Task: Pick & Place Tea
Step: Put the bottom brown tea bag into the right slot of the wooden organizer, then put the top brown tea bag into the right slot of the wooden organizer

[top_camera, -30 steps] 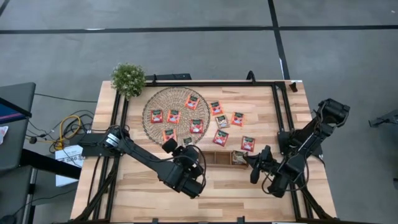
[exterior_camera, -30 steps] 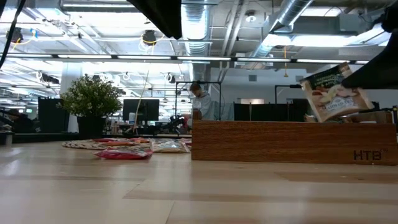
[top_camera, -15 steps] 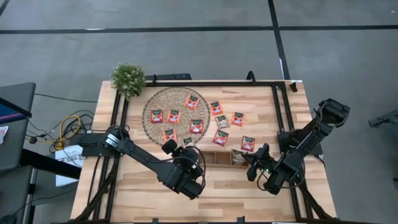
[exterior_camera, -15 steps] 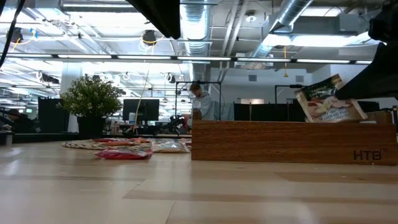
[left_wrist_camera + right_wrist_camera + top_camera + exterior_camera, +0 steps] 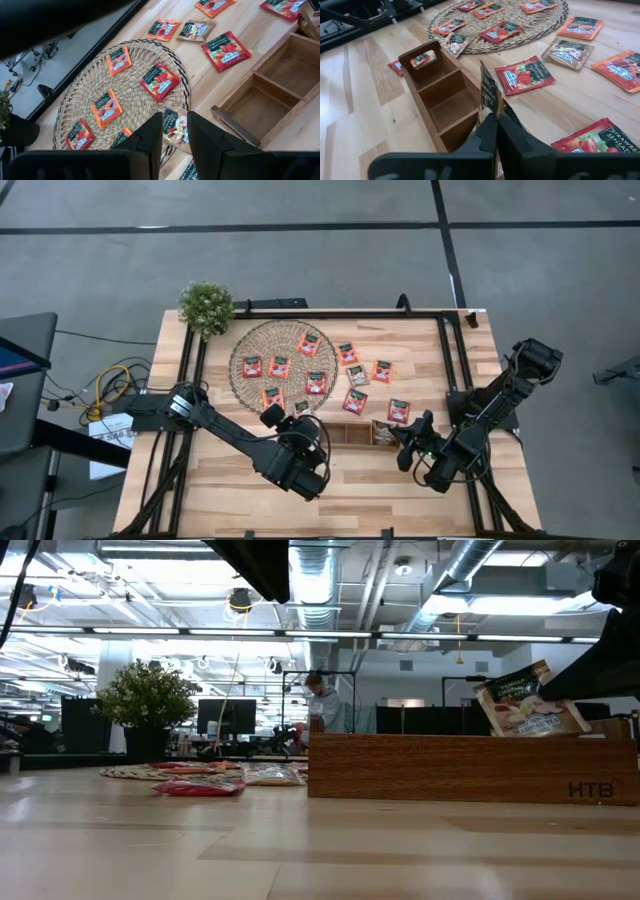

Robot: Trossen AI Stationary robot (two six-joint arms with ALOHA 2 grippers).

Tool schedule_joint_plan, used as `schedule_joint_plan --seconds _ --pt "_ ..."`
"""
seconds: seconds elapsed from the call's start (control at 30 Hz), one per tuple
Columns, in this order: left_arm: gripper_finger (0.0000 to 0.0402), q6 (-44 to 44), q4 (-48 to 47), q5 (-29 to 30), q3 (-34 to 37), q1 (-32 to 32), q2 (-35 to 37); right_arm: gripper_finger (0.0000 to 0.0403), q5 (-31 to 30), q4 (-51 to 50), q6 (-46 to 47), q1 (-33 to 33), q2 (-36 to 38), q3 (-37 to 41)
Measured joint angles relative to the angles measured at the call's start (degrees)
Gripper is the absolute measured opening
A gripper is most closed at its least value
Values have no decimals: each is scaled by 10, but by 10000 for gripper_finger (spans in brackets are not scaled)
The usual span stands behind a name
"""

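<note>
One pale sachet (image 5: 488,97) stands on edge, tilted, pinched by the right end effector (image 5: 496,131) over the wooden tray's (image 5: 432,97) end compartment. Red sachets (image 5: 525,74) lie flat on desk (image 5: 365,100) and woven mat (image 5: 245,345). Left end effector (image 5: 173,135), partly parted, grasps nothing above mat's edge.

Our right gripper (image 5: 496,131) pinches its fingers together, wrist angled down; our left gripper (image 5: 173,131) hovers with fingers parted, arm stretched forward.
</note>
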State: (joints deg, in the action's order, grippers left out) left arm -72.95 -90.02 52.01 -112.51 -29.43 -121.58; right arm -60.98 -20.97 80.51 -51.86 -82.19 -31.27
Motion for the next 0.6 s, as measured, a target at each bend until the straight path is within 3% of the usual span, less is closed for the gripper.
schedule_joint_plan --seconds 0.23,0.6 --pt "82 0 0 0 0 0 0 12 19 0 -1 0 0 0" --pt "82 1 0 0 0 0 0 123 37 -7 -16 10 0 0"
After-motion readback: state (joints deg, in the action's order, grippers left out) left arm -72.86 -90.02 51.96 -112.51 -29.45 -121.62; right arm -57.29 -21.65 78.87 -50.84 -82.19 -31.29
